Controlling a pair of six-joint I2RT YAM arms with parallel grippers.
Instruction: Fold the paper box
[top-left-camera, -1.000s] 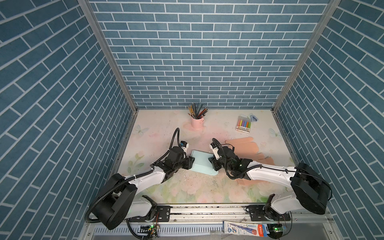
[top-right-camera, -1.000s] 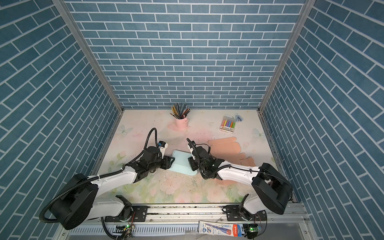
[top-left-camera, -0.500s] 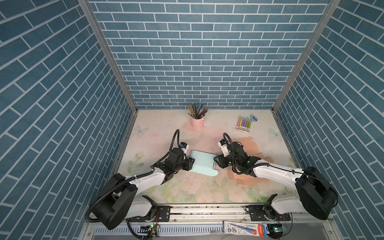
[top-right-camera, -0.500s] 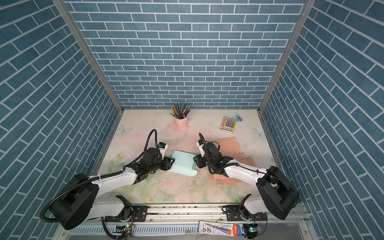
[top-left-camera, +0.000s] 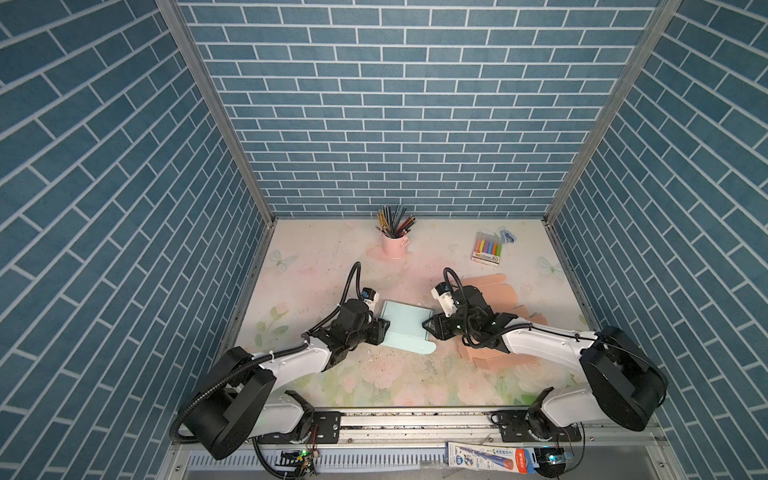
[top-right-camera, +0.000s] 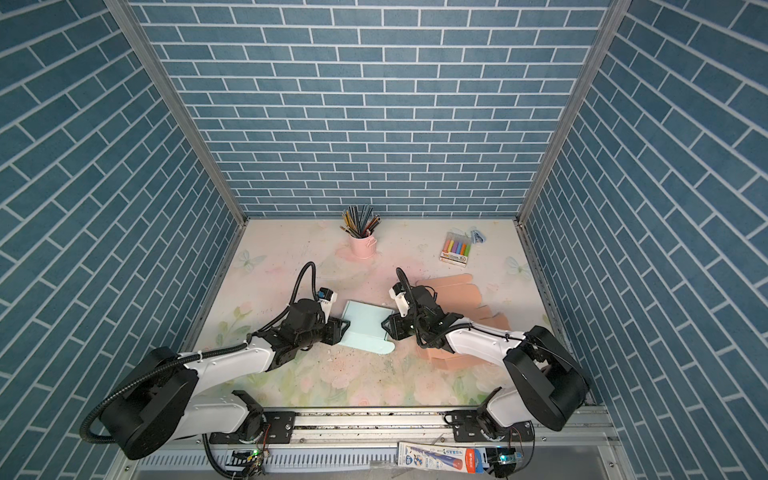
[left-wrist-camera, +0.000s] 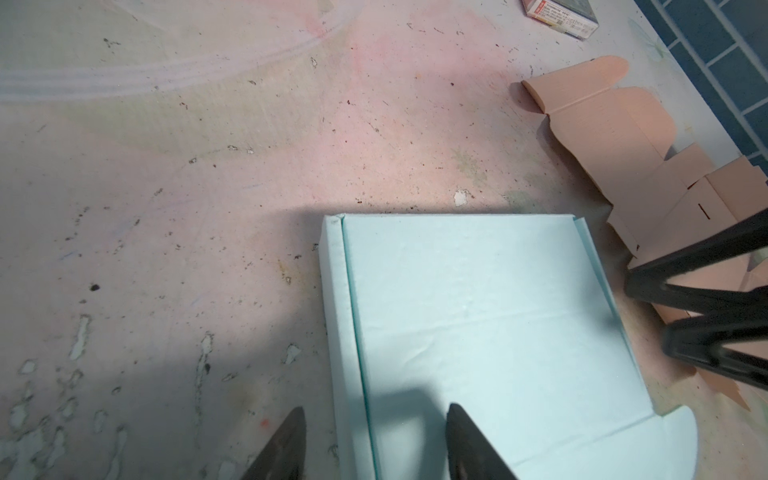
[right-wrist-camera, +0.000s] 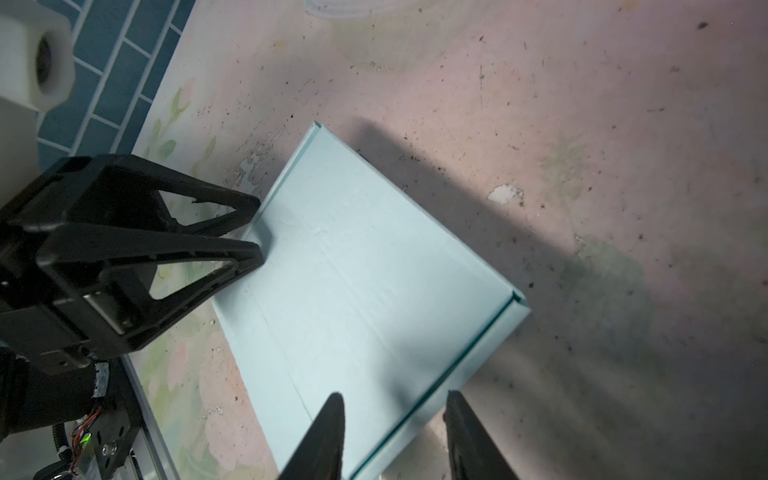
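The left gripper (left-wrist-camera: 376, 415) is straddling one side wall of the blue box (left-wrist-camera: 478, 311), fingers released; the right gripper (right-wrist-camera: 395, 401) is straddling the opposite wall, likewise unclenched.

Both arms reach low and forward from their bases, the left arm (top-left-camera: 291, 361) angled inward from the left and the right arm (top-left-camera: 540, 345) from the right, wrists bent down. The left gripper (top-left-camera: 386, 327) and the right gripper (top-left-camera: 426, 326) point toward one another, near but apart. In each wrist view the jaws stand parted, with a clear gap between the black fingertips.
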